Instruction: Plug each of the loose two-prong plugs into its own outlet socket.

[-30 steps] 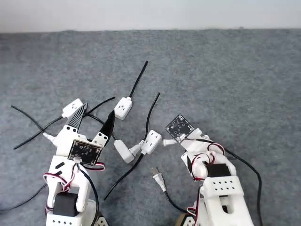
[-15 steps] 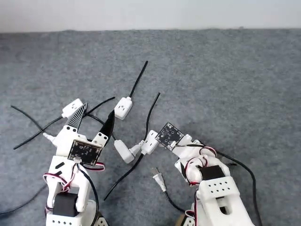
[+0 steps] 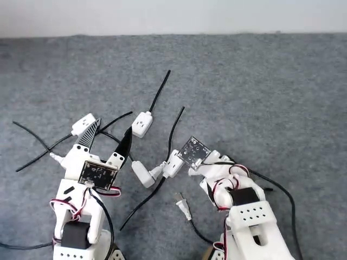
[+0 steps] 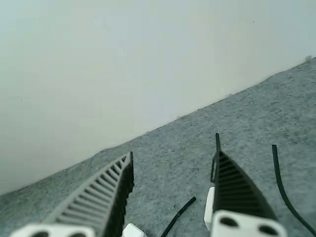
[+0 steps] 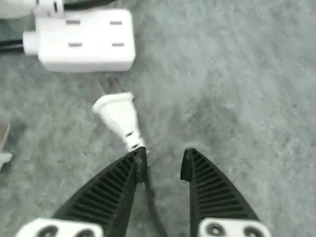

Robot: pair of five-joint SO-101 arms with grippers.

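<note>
White plastic marks both pieces of the step in hand. A two-prong plug (image 5: 118, 116) lies on the grey carpet (image 5: 237, 74) just near of an outlet socket (image 5: 84, 42), with its prongs turned toward the block and just short of it. The right gripper (image 5: 164, 153) is set low behind the plug, its jaws a narrow gap apart with nothing held between them. The plug's black cord (image 5: 149, 197) runs close by one finger rather than squarely through the gap.

A grasp is judged to be the move in hand. It is best taken on the plug's body, not on the cord, so the gripper should be shifted until the body is centred in the gap and then closed firmly. The prongs should be squared to one pair of slots before any push, and the push kept straight and low.

The socket block lies loose and may be shoved away. It could be braced by the left gripper (image 3: 115, 124), which is spread wide to the left, holding nothing. A second loose plug (image 3: 183, 206) lies nearer, not yet plugged in.
</note>
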